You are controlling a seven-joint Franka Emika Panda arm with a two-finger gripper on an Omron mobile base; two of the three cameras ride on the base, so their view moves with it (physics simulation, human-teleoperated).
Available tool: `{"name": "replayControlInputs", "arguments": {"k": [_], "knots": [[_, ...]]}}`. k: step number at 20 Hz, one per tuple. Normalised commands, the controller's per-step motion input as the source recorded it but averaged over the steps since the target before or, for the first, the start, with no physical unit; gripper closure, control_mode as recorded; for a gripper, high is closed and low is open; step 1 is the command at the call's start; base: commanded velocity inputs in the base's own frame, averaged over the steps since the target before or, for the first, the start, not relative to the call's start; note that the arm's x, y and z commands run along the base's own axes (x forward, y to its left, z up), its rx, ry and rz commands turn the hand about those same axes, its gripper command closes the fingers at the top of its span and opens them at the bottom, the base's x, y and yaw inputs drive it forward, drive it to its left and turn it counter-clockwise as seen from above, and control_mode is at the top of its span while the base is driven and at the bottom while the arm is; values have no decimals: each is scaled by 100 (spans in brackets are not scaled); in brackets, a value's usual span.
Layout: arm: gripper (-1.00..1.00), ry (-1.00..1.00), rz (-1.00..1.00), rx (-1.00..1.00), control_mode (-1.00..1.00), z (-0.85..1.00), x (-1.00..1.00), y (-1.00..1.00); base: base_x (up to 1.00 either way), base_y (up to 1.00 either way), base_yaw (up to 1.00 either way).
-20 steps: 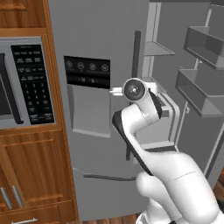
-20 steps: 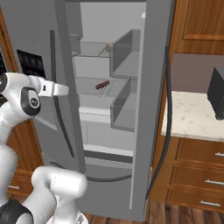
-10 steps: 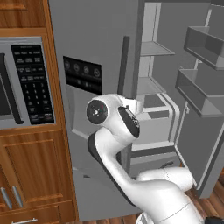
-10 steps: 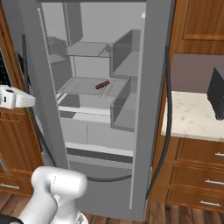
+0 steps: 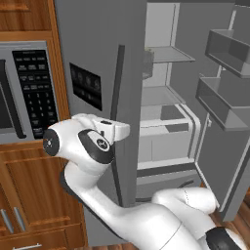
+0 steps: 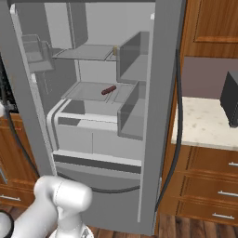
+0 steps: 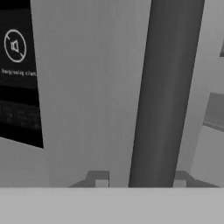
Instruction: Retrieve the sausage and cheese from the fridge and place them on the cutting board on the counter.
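Note:
The grey fridge [image 6: 153, 116] stands with both doors swung out. A dark red sausage [image 6: 109, 89] lies on its middle shelf. On the shelf above sits the small pale cheese [image 6: 115, 49], near the right side. My gripper [image 5: 122, 131] is at the left door's dark bar handle [image 5: 119, 122]. In the hand view the gripper [image 7: 140, 181] straddles the handle [image 7: 162, 96], open, with a gap showing beside the left fingertip [image 7: 101, 183]. Nothing is held. The beige counter [image 6: 204, 125] lies right of the fridge. The cutting board is out of view.
A built-in oven with a black keypad [image 5: 29, 93] sits in wood left of the fridge. The right door [image 5: 224, 107] juts out with two bins. A black appliance [image 6: 230, 97] stands on the counter. Wooden drawers [image 6: 204, 186] lie below.
The arm has swung left and low, drawing the left door wide open and baring more of the shelves. The jaws, tight on the handle earlier, are still around it.

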Motion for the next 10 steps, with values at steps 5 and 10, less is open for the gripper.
{"name": "replayControlInputs", "arguments": {"k": [5, 10], "knots": [[-100, -3, -12, -1, -100, -21, 17, 46, 0, 0, 0], [-100, -1, -12, 0, -100, -23, 10, 0, 0, 0, 0]]}}
